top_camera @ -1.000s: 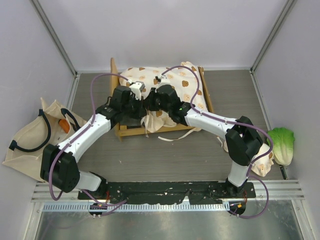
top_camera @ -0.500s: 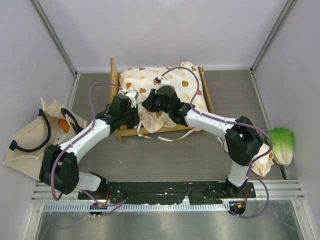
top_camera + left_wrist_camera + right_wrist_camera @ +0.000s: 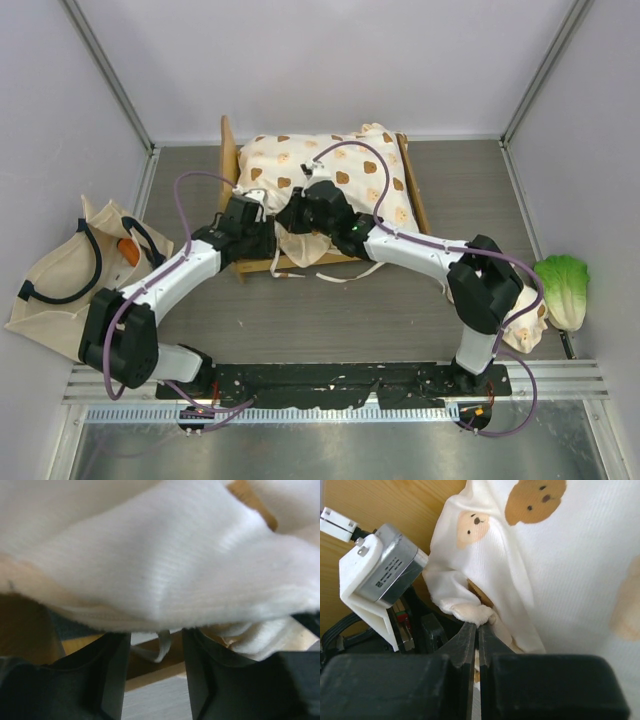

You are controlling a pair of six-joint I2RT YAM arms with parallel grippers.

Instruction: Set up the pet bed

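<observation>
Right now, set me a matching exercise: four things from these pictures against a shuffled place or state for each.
Things:
1. bag
2. lettuce toy
3. left gripper
4. right gripper

Place or state:
A. pinching the cushion
B. far left side
C. jaws apart
D. far right side

Pairs: 1-B, 2-D, 3-C, 4-A

- Looking like a robotics lab test cell.
- Sitting boxed in by plain white panels (image 3: 330, 60) and metal framing (image 3: 108, 72).
- Carrying a left arm (image 3: 175, 275) and right arm (image 3: 415, 245) bolted to a black base plate (image 3: 330, 378) on a grey tabletop (image 3: 330, 320).
</observation>
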